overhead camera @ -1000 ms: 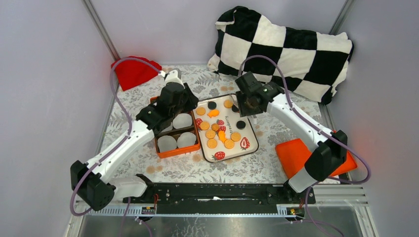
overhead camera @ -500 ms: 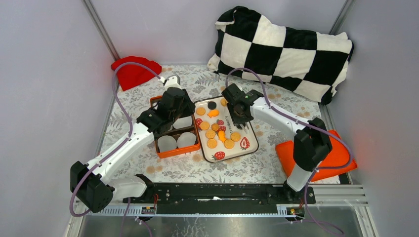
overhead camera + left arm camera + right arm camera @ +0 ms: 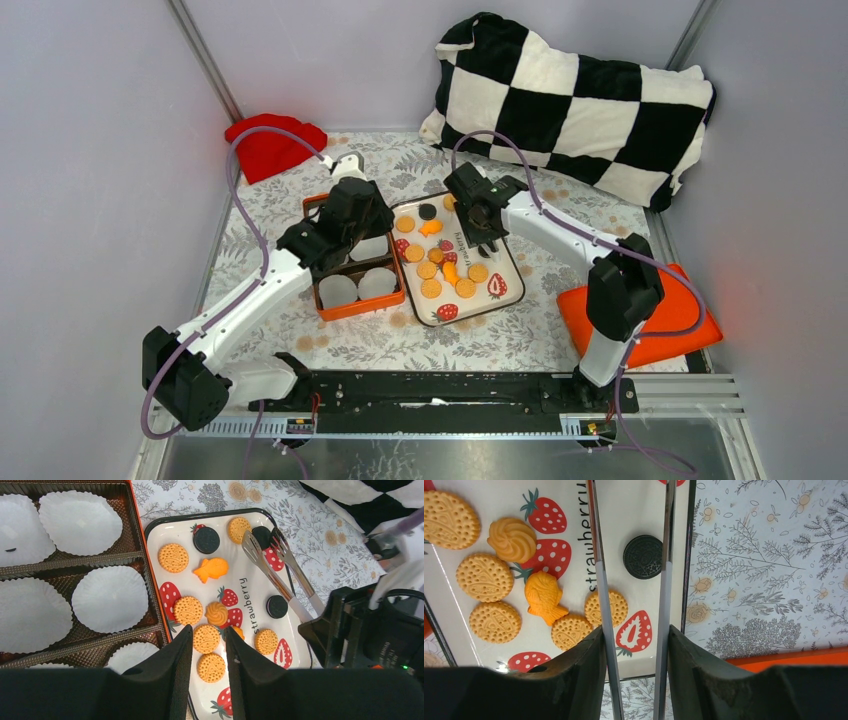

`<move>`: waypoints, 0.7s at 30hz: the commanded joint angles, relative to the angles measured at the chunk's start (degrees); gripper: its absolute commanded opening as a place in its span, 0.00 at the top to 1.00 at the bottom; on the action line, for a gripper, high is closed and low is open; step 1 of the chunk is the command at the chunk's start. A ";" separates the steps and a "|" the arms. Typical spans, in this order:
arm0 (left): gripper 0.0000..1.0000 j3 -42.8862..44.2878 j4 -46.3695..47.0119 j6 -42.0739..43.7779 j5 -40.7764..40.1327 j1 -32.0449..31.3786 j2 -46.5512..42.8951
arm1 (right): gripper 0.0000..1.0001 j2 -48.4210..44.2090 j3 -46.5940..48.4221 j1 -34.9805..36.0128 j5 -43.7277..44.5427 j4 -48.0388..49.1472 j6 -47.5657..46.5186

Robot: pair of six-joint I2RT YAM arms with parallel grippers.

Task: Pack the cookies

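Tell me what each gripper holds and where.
Right gripper holds the metal tongs near their handle end, tips free. Left gripper holds nothing.

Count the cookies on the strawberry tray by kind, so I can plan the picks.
Round golden biscuits: 7
Black sandwich cookies: 3
Orange fish-shaped cookies: 2
Golden swirl cookie: 1
Total: 13
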 commanded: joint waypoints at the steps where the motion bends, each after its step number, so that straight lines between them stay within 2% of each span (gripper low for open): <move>1: 0.65 -1.11 -0.90 -0.74 0.30 0.25 -0.24 | 0.51 -6.00 1.16 0.06 0.06 -1.16 1.03; 10: 0.65 -1.31 -0.55 -1.29 1.02 0.27 0.05 | 0.53 -7.25 -1.45 0.73 -6.07 -0.94 2.23; 17: 0.65 -1.54 -0.20 -1.31 1.06 0.34 0.05 | 0.54 -3.98 -2.84 1.02 -8.89 1.48 3.30; 21: 0.65 -1.36 -0.28 -1.12 0.94 0.35 -0.02 | 0.54 -0.58 -0.72 1.03 -7.48 2.11 3.73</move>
